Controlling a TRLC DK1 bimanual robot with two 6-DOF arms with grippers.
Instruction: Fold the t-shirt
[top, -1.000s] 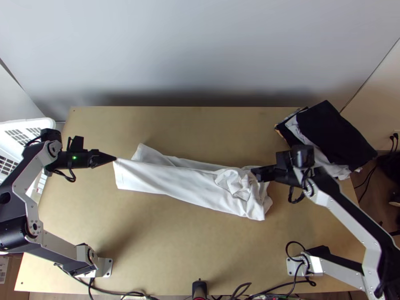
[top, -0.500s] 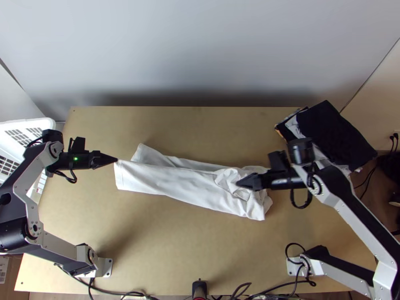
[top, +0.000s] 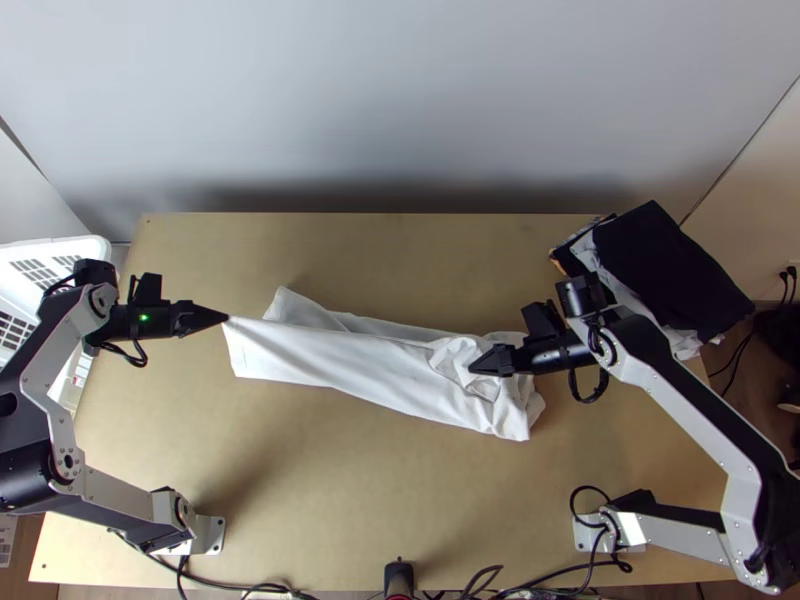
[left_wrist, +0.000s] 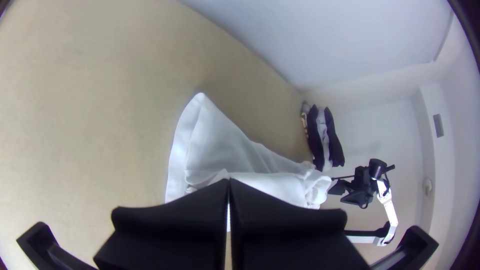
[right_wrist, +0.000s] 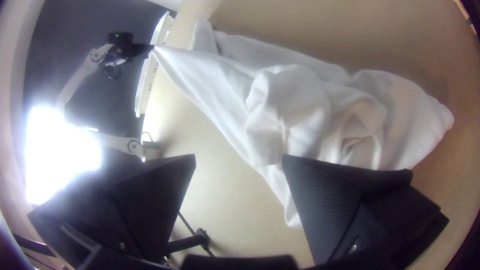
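Likely a robotics lab: two mounted arms (top: 686, 426) and cables (top: 245, 586) at the worktop (top: 350, 500), a basket (top: 62, 250) behind the left gripper (top: 226, 318), clothes (top: 670, 265) behind the right gripper (top: 473, 367).

A wooden table (top: 350, 490) bears a white t-shirt (top: 350, 365) and piled cloths (top: 665, 270)

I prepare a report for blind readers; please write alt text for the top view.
A white t-shirt lies as a long band across a wooden table, the robot's left hand pinching one end and its right hand over the bunched other end. Black and white clothes lie piled at the far right corner.
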